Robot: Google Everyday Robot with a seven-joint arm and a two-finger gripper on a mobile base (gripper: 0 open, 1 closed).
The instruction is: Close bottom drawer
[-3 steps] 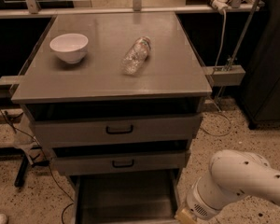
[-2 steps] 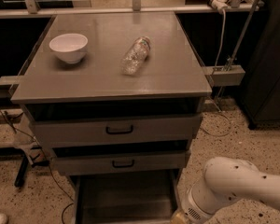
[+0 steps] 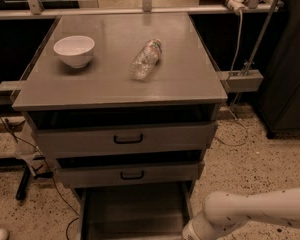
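The grey cabinet has three drawers. The bottom drawer [image 3: 135, 209] is pulled far out; I see its plain grey tray, while its front panel and handle lie below the picture's bottom edge. The middle drawer [image 3: 127, 174] and the top drawer [image 3: 125, 139] stand slightly ajar, each with a black loop handle. My white arm [image 3: 255, 211] comes in from the lower right, and its wrist [image 3: 194, 230] is just right of the tray's right wall. The gripper itself is below the bottom edge, out of view.
On the cabinet top [image 3: 190, 79] stand a white bowl [image 3: 74, 50] and a clear plastic bottle [image 3: 145, 59] lying on its side. Cables [image 3: 30, 169] trail over the speckled floor at the left. A dark cabinet [image 3: 290, 84] stands at the right.
My arm has sunk lower in the picture, and its wrist has dropped towards the bottom edge beside the open tray. The drawers, bowl and bottle have not moved.
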